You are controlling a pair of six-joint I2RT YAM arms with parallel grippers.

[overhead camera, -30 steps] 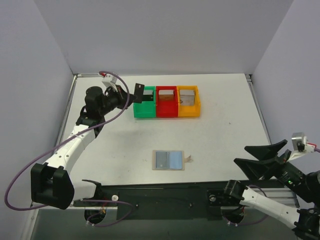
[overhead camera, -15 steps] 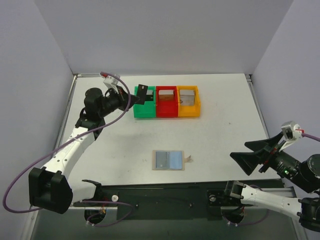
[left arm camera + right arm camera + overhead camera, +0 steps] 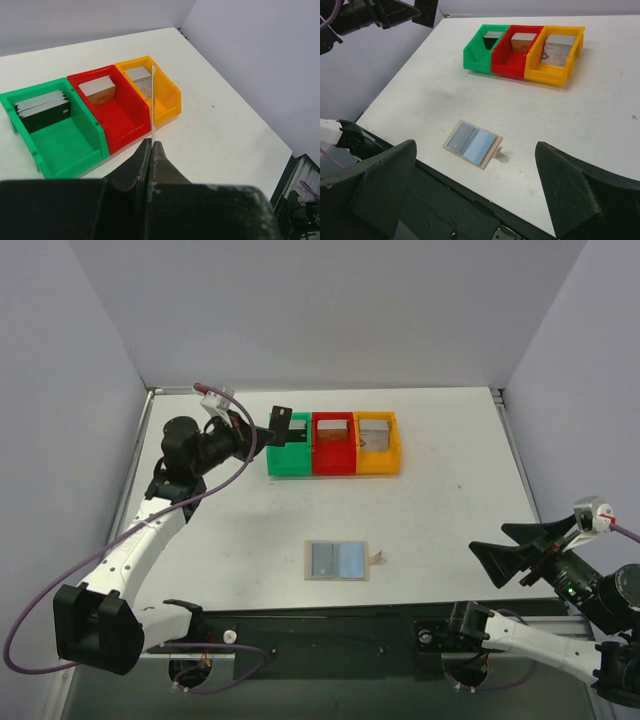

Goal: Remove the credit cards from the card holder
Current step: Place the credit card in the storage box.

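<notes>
The left tool [image 3: 151, 145] was clamped on one credit card [image 3: 153, 100], held edge-on over the green bin [image 3: 60, 142] at far left. The card holder [image 3: 338, 560] lay near centre; the right tool [image 3: 487, 540], fingers apart, was nearer it.

Overhead and wrist views, bins [image 3: 333, 466] shared

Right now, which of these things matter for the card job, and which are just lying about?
In the job: card holder; card pinched in left gripper; stacked cards; green bin.
Just there, holding cards: red bin; orange bin.
</notes>
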